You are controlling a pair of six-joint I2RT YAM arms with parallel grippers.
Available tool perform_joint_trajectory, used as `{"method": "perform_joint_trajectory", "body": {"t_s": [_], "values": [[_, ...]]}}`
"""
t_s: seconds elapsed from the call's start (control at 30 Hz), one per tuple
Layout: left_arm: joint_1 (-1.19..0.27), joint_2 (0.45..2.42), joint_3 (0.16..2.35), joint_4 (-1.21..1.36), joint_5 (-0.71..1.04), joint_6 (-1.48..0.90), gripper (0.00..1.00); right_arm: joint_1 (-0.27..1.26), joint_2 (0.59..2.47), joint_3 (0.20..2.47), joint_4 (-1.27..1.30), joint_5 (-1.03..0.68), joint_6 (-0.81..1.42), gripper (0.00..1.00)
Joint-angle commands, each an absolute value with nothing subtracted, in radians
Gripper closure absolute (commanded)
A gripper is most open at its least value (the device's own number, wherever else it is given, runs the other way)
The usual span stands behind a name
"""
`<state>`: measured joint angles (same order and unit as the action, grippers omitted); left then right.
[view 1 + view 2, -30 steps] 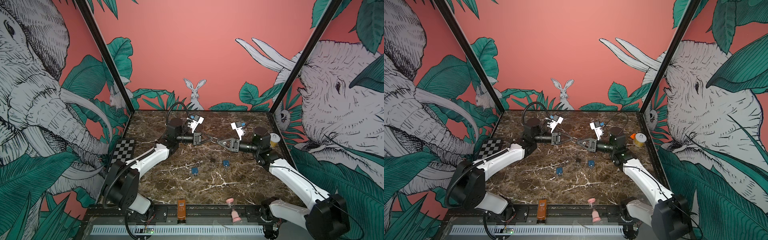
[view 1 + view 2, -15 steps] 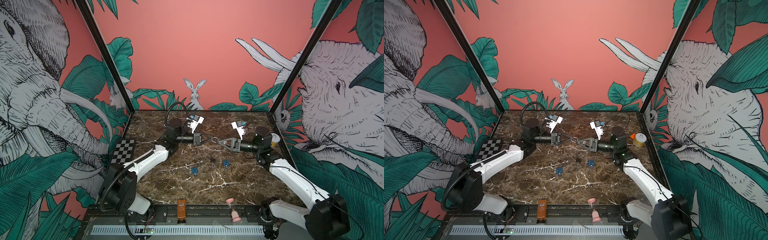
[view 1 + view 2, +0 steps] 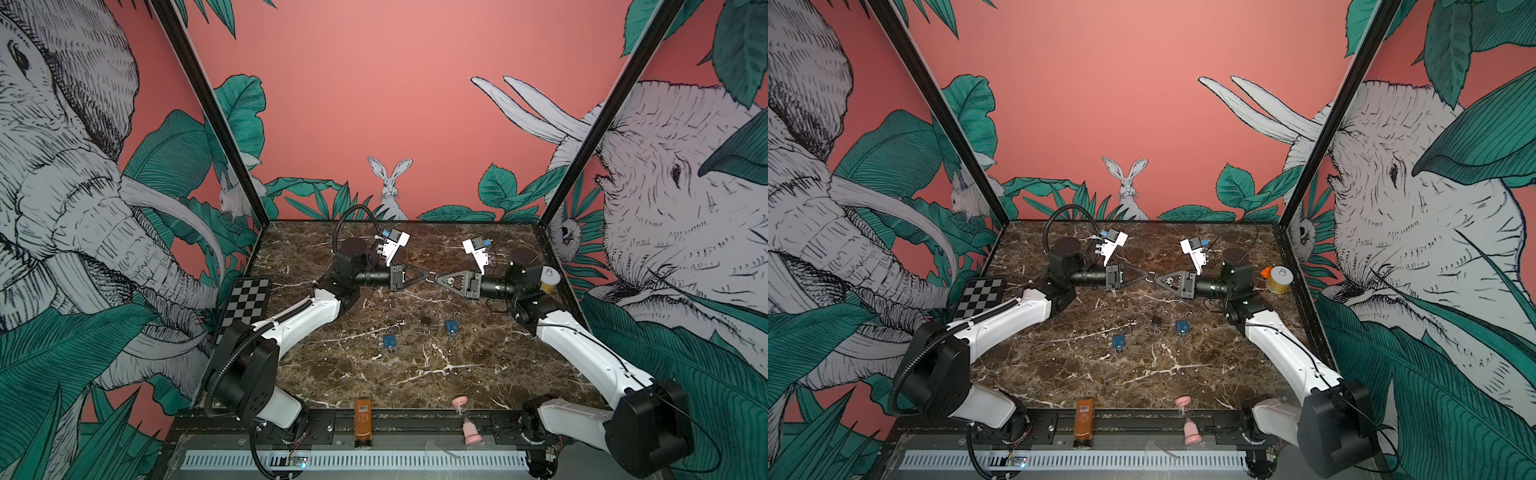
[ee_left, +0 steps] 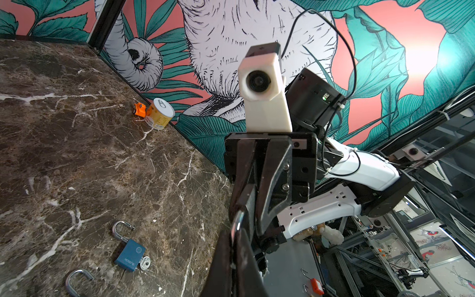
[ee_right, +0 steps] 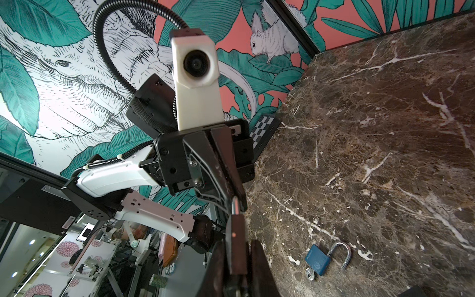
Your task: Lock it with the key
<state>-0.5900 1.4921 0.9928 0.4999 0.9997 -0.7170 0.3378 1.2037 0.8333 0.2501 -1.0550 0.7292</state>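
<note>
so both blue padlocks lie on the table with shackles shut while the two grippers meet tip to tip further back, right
Not quite: the shackles are open, not shut. The left wrist view shows one blue padlock swung open, the right wrist view the other blue padlock. The rest holds: both lie on the table, and the left gripper and right gripper meet further back.

The blue padlock (image 4: 129, 254) carries a printed word and round emblem, both too blurred to read.

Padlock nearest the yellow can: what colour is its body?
Blue. The padlock shows best in the left wrist view.
</note>
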Motion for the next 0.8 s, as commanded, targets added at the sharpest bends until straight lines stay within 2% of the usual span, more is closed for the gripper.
{"method": "perform_joint_trajectory", "body": {"t_s": [0.0, 0.43, 0.63, 0.67, 0.7, 0.77], "values": [[-0.691, 1.493, 1.006, 0.521, 1.138, -0.719, 1.0, 0.35, 1.244, 0.875, 0.36, -0.994, 0.727, 1.0], [-0.694, 1.547, 1.076, 0.526, 1.136, -0.726, 1.0, 0.374, 1.313, 0.894, 0.373, -0.995, 0.726, 1.0], [-0.694, 1.531, 1.051, 0.424, 1.032, -0.661, 1.0, 0.368, 1.296, 0.858, 0.304, -0.926, 0.689, 1.0], [-0.694, 1.524, 1.047, 0.39, 0.985, -0.643, 0.97, 0.367, 1.291, 0.852, 0.294, -0.912, 0.689, 1.0], [-0.692, 1.52, 1.048, 0.348, 0.943, -0.623, 0.87, 0.365, 1.285, 0.845, 0.286, -0.891, 0.689, 1.0], [-0.674, 1.509, 1.054, 0.231, 0.834, -0.575, 0.56, 0.361, 1.259, 0.823, 0.263, -0.835, 0.687, 1.0]]}}
